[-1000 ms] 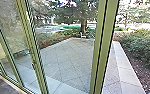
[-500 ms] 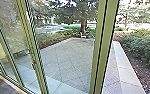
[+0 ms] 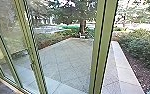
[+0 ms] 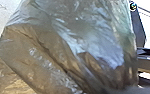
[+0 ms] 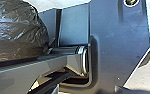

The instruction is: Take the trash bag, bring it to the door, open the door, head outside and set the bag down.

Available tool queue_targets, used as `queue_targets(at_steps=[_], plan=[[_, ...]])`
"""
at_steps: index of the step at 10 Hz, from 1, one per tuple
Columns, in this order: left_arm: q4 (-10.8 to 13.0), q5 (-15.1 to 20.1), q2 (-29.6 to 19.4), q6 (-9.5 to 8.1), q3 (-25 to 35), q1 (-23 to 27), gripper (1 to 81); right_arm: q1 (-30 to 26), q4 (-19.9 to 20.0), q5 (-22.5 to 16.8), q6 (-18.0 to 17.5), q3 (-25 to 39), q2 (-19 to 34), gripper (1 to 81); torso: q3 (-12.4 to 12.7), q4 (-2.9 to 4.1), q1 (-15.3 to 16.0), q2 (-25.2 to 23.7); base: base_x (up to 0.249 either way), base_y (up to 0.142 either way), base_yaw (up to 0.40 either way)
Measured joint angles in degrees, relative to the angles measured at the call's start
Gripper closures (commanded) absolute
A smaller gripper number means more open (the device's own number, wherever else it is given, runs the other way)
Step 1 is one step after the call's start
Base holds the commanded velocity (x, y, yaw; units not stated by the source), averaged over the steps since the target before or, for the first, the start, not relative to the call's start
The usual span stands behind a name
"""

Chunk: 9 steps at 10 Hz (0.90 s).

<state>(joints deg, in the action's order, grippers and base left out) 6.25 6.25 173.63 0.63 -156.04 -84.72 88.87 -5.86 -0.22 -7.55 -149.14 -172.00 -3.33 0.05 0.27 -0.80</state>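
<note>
Trash bag [image 4: 66,37], glossy and creased, beside the robot's dark plate [image 5: 116,45].
Thin-skinned, so likely slippery and easily torn if dragged; bulging, yet probably light for its size. Best held gathered at the top. Either claw's state, open or closed, I cannot tell.

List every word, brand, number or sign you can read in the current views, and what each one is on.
No text can be read in these views.
Trash bag: a row of pale marks runs across the plastic, but I cannot tell whether it is print or creases.
Green door frame: no lettering or sign that I can make out.
</note>
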Motion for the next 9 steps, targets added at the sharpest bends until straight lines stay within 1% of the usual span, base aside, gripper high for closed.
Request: queue_targets(at_steps=[2, 9], plan=[[0.00, -0.26, -0.17, 0.00, 0.00, 0.60, 81.1, 0.21, -0.02, 0.09, 0.02, 0.00, -0.17, 1.0, 0.00, 0.00, 0.00, 0.00, 0.000, 0.000, -0.163], [0.00, -0.06, -0.17, 0.00, 0.04, 0.38, 81.1, 0.18, -0.33, 0.00, 0.02, 0.00, -0.33, 1.0, 0.00, 0.00, 0.00, 0.00, 0.000, 0.000, -0.164]])
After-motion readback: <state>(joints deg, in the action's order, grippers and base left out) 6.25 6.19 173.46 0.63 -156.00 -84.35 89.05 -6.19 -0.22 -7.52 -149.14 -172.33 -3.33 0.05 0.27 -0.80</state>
